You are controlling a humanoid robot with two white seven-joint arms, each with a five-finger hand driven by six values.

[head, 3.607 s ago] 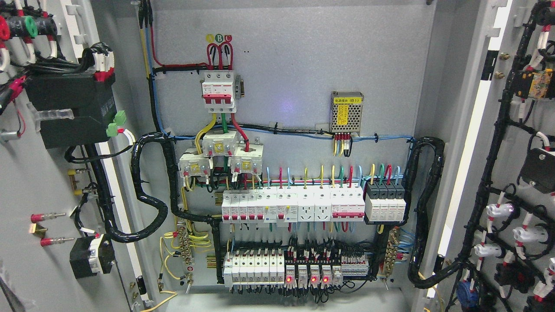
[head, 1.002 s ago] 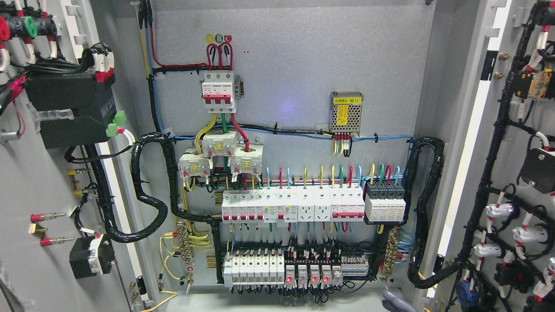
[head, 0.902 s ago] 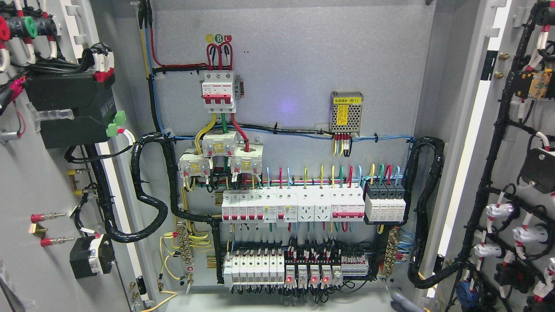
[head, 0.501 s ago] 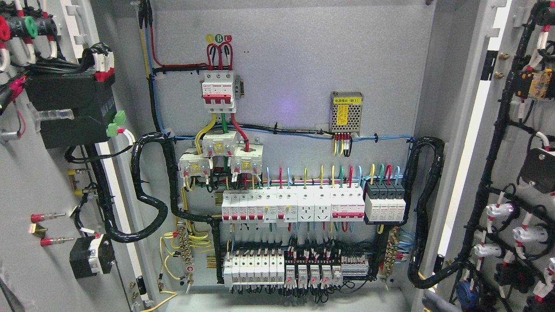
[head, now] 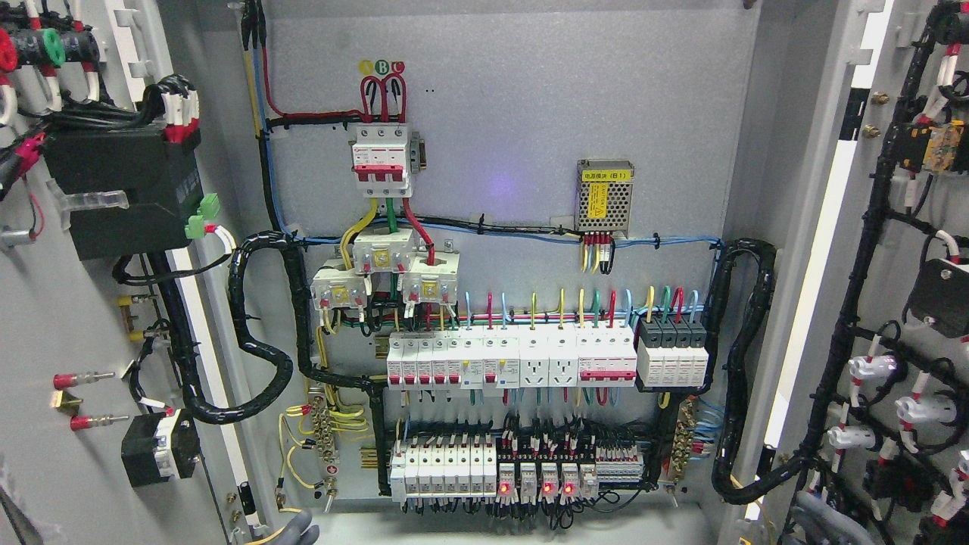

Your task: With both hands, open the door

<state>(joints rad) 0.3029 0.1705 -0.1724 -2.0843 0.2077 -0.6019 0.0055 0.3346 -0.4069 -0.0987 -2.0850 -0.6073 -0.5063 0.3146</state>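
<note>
Both flat grey metal doors, left door and right door, stand swung wide. Smooth rounded grey fingers of left hand and right hand peek at the near edge; whether together or apart, I cannot tell.

Industrial electrical site: open cabinet, breaker rows, wiring looms (indicator lights lit).

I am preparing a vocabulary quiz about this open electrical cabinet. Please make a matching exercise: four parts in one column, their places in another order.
1 metal box with yellow label
2 big black box
3 small red lights
4 breaker with red switches

A left door
B back panel, bottom row
C back panel, upper right
D back panel, upper left

Pairs: 1-C, 2-A, 3-B, 4-D
</note>
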